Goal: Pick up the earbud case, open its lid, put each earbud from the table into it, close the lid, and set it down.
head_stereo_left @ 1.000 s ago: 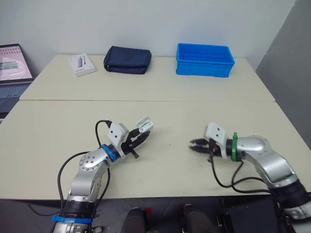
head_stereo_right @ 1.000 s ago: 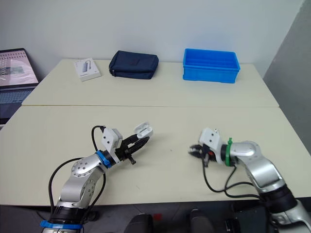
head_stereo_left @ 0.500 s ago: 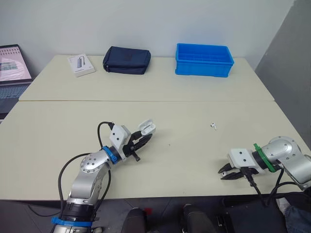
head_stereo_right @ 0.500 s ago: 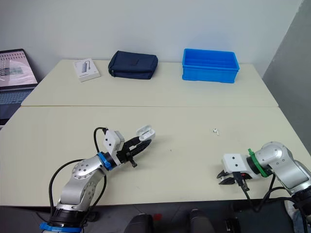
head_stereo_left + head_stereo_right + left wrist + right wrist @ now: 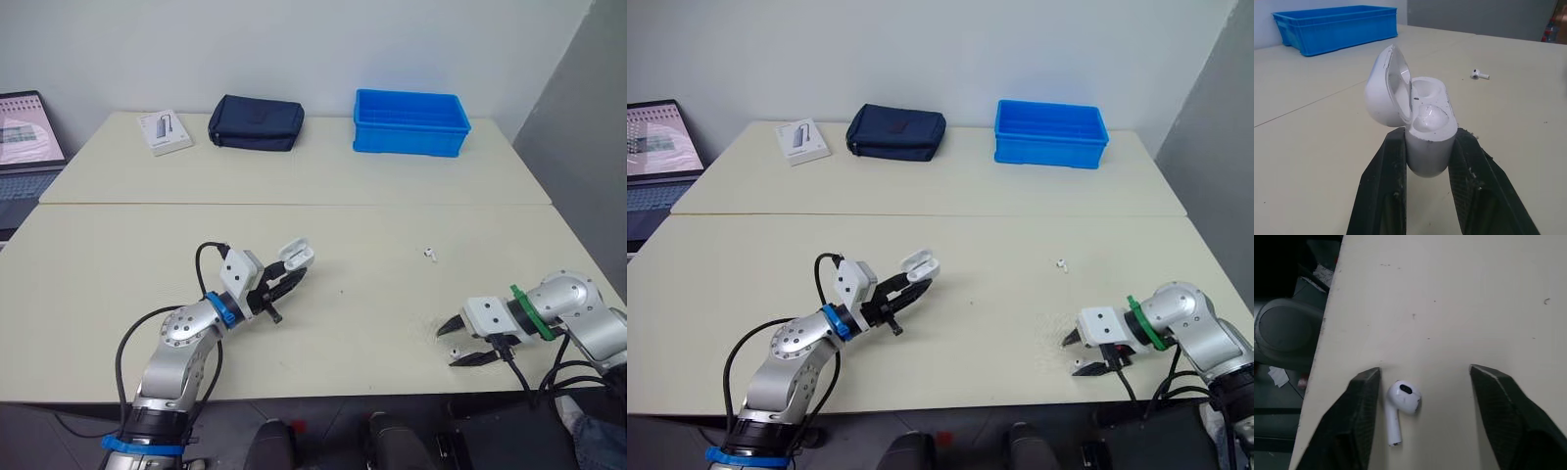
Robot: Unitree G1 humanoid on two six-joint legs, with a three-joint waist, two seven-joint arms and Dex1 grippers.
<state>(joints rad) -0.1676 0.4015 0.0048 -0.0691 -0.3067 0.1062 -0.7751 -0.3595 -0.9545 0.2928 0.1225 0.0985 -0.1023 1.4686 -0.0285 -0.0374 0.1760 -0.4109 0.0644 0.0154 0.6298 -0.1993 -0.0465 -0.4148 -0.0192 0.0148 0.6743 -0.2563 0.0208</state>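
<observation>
Now, desk: only the near earbud on it has moved; the work sits on its near half.
Right pincer: a second ago it was narrow and near the middle, close to the case. Half a second ago it had swung to the near right edge, still narrow. At this moment it is released, fingers spread wide and low over the desk.
Left pincer: clenched on the case body as before, holding it up off the desk.
Case: lid hinged open; both wells look empty to me.
Near earbud: flat on the desk close to the front edge, between the spread fingers and just beside one, no longer gripped.
Far earbud: further in on the desk, well apart from both pincers.
Meaning: lifting and opening look done. I judge the right arm is lined up for a fresh grip on the bud it just let go. The bud is off-centre and close to the edge, so closing could nudge it off.
</observation>
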